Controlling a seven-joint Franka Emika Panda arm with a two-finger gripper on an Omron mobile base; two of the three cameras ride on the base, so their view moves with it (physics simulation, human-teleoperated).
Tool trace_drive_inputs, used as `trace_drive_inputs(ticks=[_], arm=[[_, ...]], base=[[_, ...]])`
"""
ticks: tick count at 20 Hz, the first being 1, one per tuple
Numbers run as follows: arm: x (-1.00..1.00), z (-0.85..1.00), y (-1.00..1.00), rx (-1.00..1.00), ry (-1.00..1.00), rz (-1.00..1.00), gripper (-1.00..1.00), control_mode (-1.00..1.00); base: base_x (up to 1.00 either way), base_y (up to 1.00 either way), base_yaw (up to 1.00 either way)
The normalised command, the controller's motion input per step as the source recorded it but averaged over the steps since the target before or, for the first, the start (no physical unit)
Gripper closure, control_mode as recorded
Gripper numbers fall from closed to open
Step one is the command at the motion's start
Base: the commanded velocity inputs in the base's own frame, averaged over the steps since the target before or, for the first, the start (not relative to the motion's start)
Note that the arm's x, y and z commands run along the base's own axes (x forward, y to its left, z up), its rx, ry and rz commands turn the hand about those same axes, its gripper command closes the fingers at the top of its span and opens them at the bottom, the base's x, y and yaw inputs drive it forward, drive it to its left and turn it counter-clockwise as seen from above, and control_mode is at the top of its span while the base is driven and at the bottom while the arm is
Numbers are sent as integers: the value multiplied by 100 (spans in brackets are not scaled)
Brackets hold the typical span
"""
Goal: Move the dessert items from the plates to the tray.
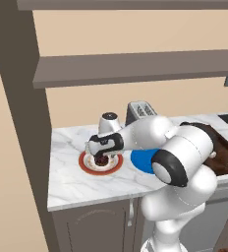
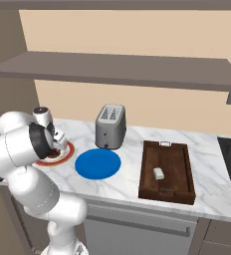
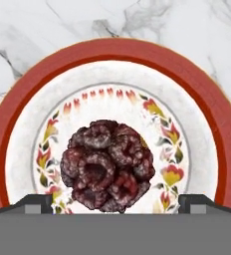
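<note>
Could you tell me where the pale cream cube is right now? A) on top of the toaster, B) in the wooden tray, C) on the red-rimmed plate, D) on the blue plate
B: in the right base view the cube lies inside the tray, while the blue plate is bare and the red-rimmed plate carries the dark cupcake.
</note>
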Motion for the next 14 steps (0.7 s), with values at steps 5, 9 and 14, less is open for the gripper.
trace_drive_inputs(ticks=[5, 9, 14], arm=[[6, -10, 2, 0, 0, 0, -100, -100], [12, -26, 2, 0, -1, 0, -100, -100], [8, -25, 0, 0, -7, 0, -100, -100]], base=[[0, 0, 0], [0, 0, 0], [0, 0, 0]])
